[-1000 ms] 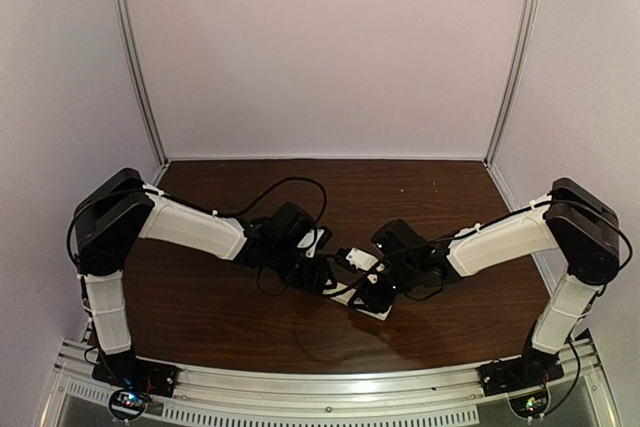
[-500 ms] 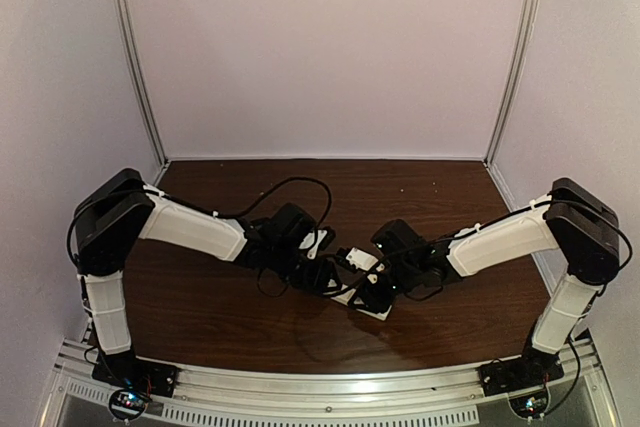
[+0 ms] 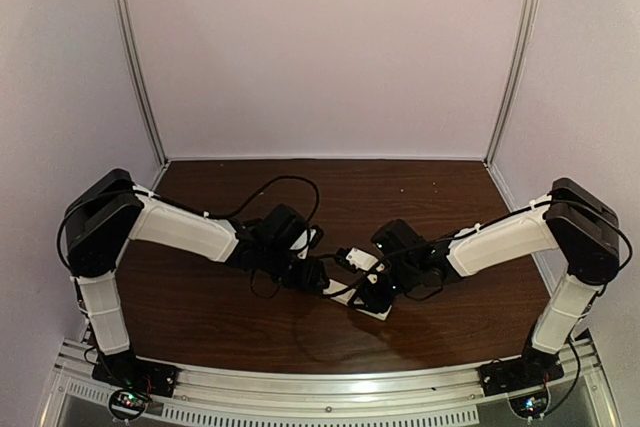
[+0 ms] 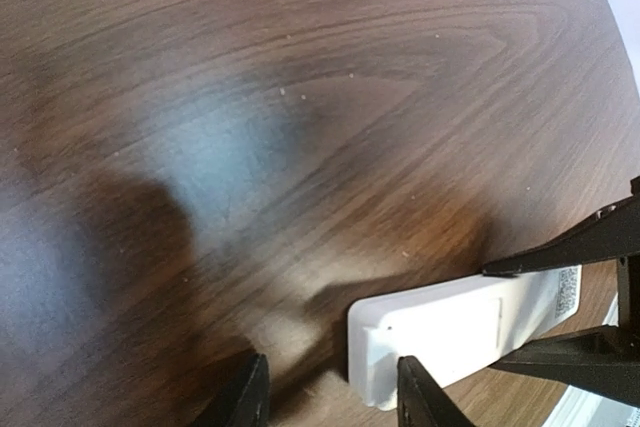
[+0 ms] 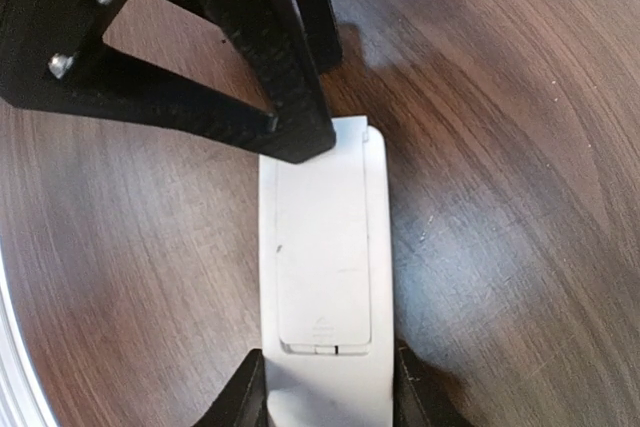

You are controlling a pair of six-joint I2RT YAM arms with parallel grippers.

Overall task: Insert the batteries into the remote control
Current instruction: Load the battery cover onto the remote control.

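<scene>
Surface: dark wood-grain table [image 3: 220, 317]. Room: pale lilac walls [image 3: 320, 47], aluminium corner posts [image 3: 135, 57].
Remote control [image 4: 450, 332]: mid-table, back up, cover panel [image 5: 322, 247] seated. This reads in the wrist views only; overhead it is mostly hidden.
Right gripper [image 5: 325, 387]: clamped across its long sides.
Left gripper [image 4: 330, 392]: fingers spread at its 10 o'clock end, holding nothing.

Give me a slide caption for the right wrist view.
Right gripper clamps the remote control, battery cover up and closed; left gripper poised at its far end.
</scene>
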